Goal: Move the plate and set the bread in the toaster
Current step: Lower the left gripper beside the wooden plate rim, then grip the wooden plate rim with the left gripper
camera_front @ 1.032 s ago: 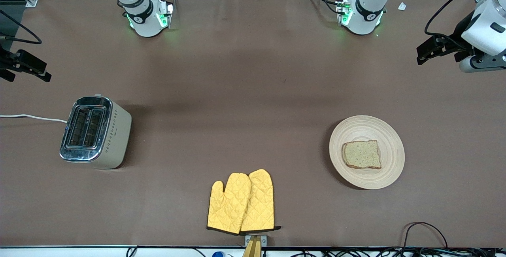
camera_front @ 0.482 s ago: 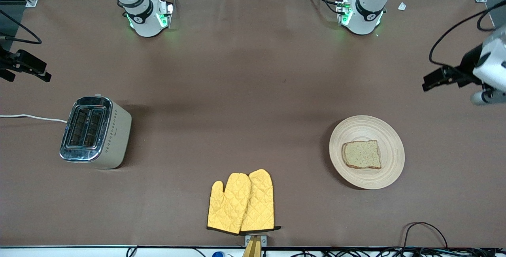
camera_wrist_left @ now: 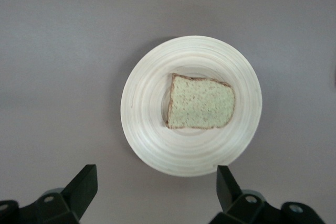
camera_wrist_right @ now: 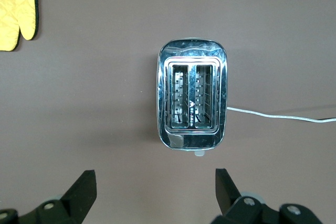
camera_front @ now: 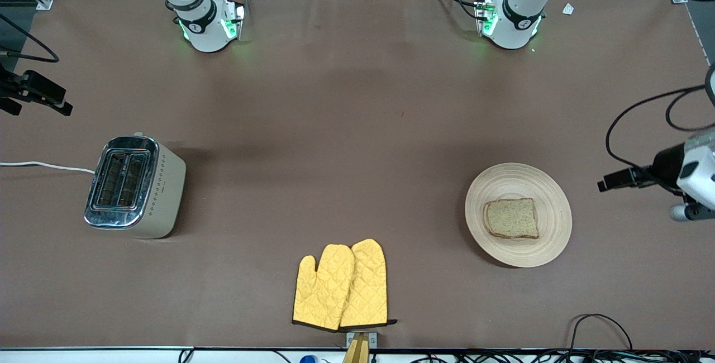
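Our left gripper [camera_front: 606,184] has swung down beside the plate [camera_front: 553,190], jaws wide and empty. The toaster [camera_front: 162,190] sits well apart, our right gripper [camera_front: 61,107] waiting wide above. The bread [camera_front: 511,218] still lies on the plate; we judge the plate grasp next.

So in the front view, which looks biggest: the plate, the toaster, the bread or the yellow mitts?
Largest to smallest as they look in the front view:
1. Plate
2. Toaster and mitts: too alike to rank, and the toaster stands taller, so nearer the camera
3. Bread
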`<state>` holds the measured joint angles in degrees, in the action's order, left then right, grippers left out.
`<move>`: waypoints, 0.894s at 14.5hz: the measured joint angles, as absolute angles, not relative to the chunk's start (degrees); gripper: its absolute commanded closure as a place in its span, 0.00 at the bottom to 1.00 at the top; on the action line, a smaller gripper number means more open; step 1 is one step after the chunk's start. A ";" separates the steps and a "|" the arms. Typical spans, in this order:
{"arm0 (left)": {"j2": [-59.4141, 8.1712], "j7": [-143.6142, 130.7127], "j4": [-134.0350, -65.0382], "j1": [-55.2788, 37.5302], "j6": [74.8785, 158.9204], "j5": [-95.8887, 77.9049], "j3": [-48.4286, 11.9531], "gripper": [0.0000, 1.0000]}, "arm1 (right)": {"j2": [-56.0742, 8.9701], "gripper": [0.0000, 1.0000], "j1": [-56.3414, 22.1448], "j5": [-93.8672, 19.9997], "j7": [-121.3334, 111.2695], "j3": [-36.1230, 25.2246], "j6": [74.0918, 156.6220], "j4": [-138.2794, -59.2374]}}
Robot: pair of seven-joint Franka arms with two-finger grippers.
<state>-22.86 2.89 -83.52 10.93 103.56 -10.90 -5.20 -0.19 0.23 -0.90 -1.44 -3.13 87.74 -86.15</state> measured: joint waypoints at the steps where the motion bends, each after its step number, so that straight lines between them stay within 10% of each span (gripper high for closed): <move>1: -25.32 6.66 -83.49 13.33 104.84 -14.18 -5.16 0.00 | -0.19 0.00 0.23 -0.90 -1.44 -3.13 87.74 -86.15; 7: -38.08 25.55 -83.10 21.38 108.75 -28.58 -5.11 0.00 | -0.19 0.00 0.23 -0.90 -1.44 -3.12 87.72 -86.16; 13: -44.20 32.21 -82.50 23.22 109.26 -39.17 -5.12 0.24 | -0.19 0.00 0.23 -0.90 -1.44 -3.12 87.70 -86.16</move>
